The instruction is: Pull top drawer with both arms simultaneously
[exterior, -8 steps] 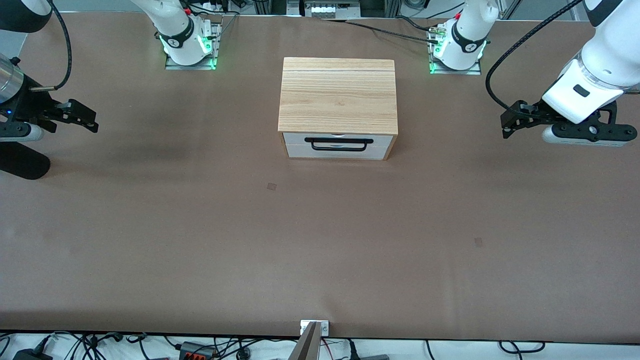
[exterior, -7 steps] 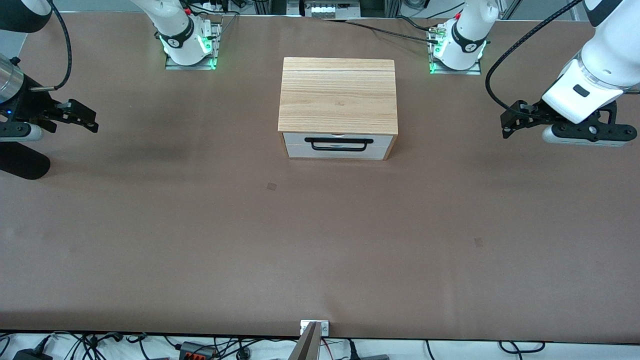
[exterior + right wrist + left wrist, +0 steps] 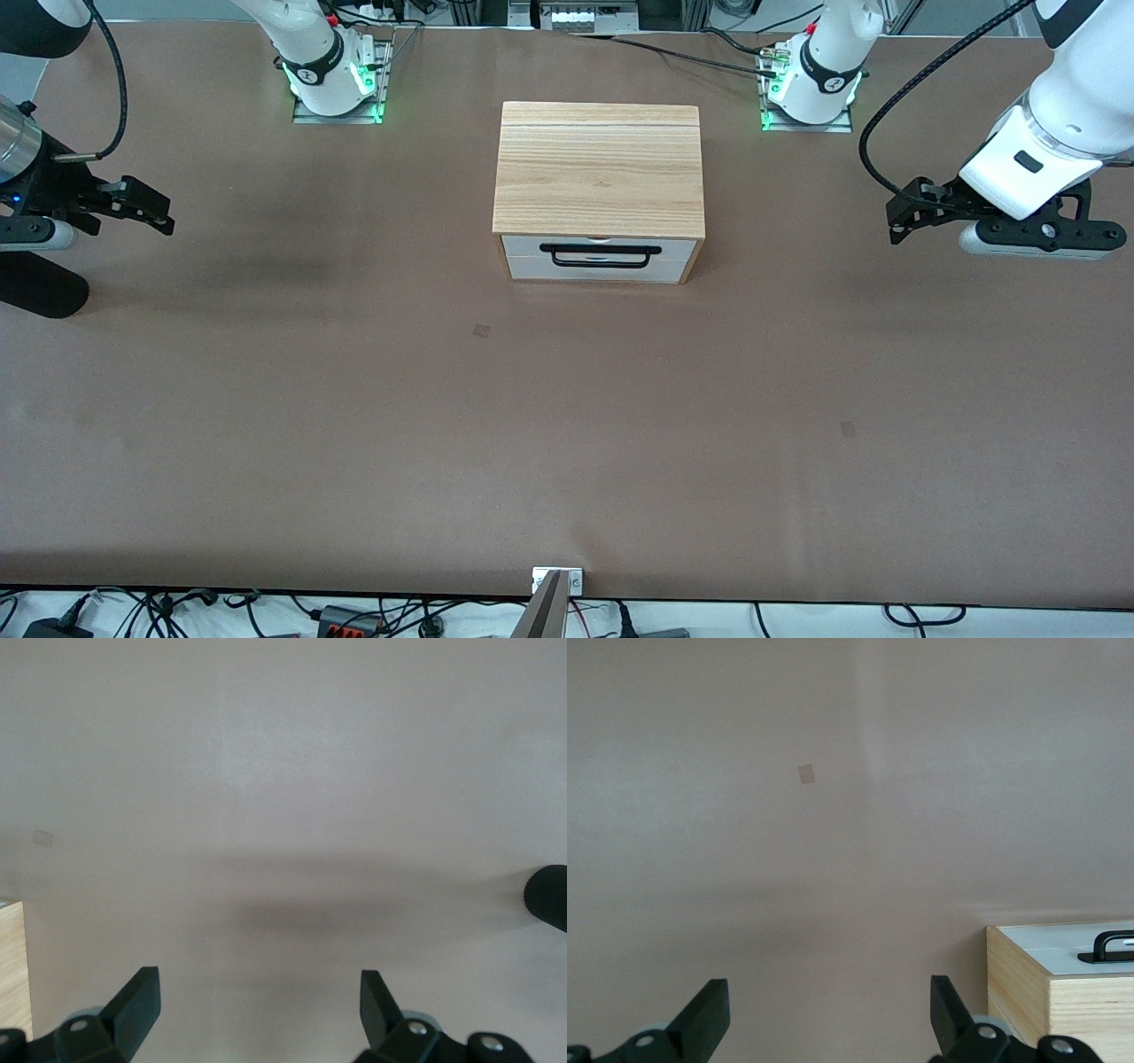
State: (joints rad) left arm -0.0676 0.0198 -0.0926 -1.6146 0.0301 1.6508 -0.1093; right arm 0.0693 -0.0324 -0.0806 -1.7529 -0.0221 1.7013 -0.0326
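Note:
The top drawer (image 3: 600, 250) is shut in the light-wood box (image 3: 599, 168) at the table's middle; its white front has a black bar handle (image 3: 601, 255). The box's corner and handle end show in the left wrist view (image 3: 1063, 983). My left gripper (image 3: 899, 221) is open and empty, up over bare table at the left arm's end; it shows in its wrist view (image 3: 828, 1010). My right gripper (image 3: 159, 213) is open and empty, up over bare table at the right arm's end; it shows in its wrist view (image 3: 259, 1003). Both are far from the handle.
The brown table (image 3: 567, 425) spreads wide around the box. Both arm bases (image 3: 332, 75) (image 3: 811, 84) stand on the table farther from the front camera than the box. Cables lie along the table's near edge.
The left arm, the right arm and the drawer have not moved.

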